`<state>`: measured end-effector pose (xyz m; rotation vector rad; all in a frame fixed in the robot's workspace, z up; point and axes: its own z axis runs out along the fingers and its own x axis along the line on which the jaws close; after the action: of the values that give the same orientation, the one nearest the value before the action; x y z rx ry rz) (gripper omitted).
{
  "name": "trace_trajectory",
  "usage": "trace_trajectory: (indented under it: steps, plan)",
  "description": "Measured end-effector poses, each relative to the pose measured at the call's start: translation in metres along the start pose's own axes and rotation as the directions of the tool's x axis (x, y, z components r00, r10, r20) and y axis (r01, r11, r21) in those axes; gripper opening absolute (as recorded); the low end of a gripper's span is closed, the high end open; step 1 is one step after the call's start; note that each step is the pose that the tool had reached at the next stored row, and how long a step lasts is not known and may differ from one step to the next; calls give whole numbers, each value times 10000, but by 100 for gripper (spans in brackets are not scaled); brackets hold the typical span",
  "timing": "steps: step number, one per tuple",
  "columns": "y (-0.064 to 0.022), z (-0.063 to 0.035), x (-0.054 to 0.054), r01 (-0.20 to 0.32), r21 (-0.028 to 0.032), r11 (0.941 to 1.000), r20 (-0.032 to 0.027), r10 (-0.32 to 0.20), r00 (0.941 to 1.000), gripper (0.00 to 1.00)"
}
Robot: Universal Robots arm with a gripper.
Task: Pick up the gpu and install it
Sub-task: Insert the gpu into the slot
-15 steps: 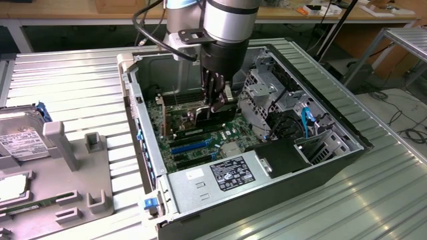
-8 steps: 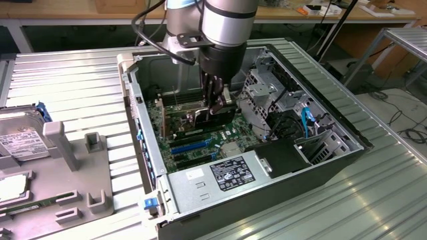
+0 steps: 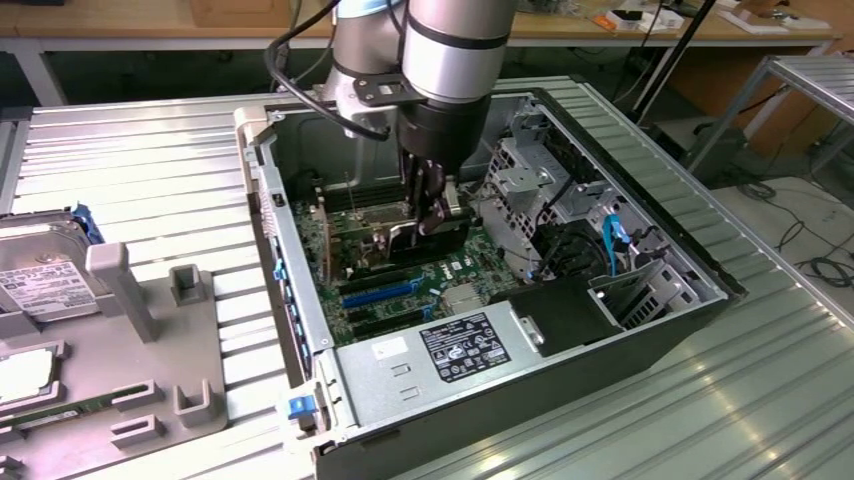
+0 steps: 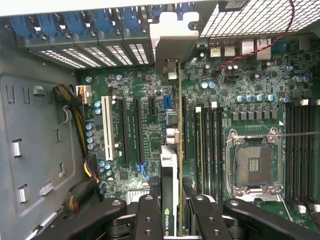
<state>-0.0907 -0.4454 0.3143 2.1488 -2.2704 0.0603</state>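
From the exterior view, the arm (image 3: 447, 50) reaches straight down into the open computer case (image 3: 267, 220), wrist vertical and gripper (image 3: 434, 215) low over the motherboard (image 3: 467, 270). The gpu (image 3: 394, 238) is half hidden under it there. A hard drive (image 3: 40, 280) lies well off to the exterior view's left, and the power supply (image 3: 454, 350) sits at the case's near end.

The wrist view gives the detail. The gpu (image 4: 170, 160) stands on edge, clamped between the gripper's (image 4: 174, 202) two black fingers (image 4: 149, 215). Its silver bracket (image 4: 172, 35) is up against the rear slot openings. Empty expansion slots (image 4: 123, 130) lie on one side and the bare CPU socket (image 4: 254, 165) on the other. Whether the card is seated I can't tell.
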Motion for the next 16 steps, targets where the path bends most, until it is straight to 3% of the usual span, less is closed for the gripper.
trace_trajectory:
  steps: [9, 16]
  plan:
    - [0, 25, 8, 1, 1, 10000, 2, -1, 10000, 27]
    - [8, 129, 15, 1, 17, 10000, 2, -1, 10000, 27]
